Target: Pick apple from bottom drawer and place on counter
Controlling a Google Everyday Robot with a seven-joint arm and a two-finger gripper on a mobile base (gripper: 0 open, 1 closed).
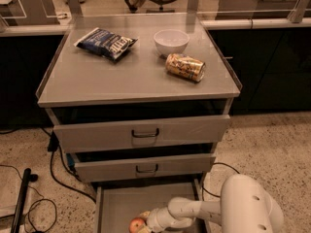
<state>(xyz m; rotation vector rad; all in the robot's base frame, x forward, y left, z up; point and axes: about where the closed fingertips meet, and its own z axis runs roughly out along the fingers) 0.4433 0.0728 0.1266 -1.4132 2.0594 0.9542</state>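
Note:
The apple (136,224) is small and red-orange and lies on the floor of the open bottom drawer (114,208), near the frame's lower edge. My gripper (144,222) reaches into the drawer from the right on the white arm (243,210) and sits right at the apple's right side, touching or almost touching it. The counter (131,76) is the flat grey top of the cabinet, above the drawers.
On the counter lie a dark blue snack bag (106,42), a white bowl (171,41) and a gold drink can (184,67) on its side. The top drawer (141,132) and middle drawer (143,167) are pulled partly out above the bottom one. Black cables (29,188) lie on the floor at left.

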